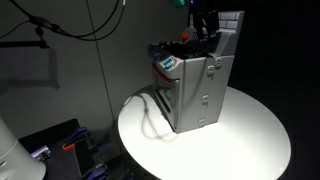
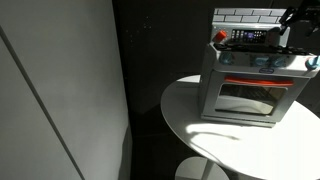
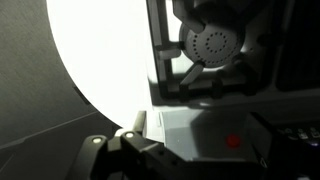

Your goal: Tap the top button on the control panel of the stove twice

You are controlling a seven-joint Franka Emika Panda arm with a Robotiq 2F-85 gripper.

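Claw (image 1: 206,33) hangs over stove (image 1: 200,95) top, near control panel (image 3: 208,128), set for a downward tap; it is fully open.

We log the stove (image 1: 205,95) as matt grey plastic, apparently smooth. Its door window (image 2: 248,98) looks glossy and clear. The table (image 1: 255,135) reads as smooth matt white. The control panel (image 3: 200,128) looks smooth, black, with white marks.
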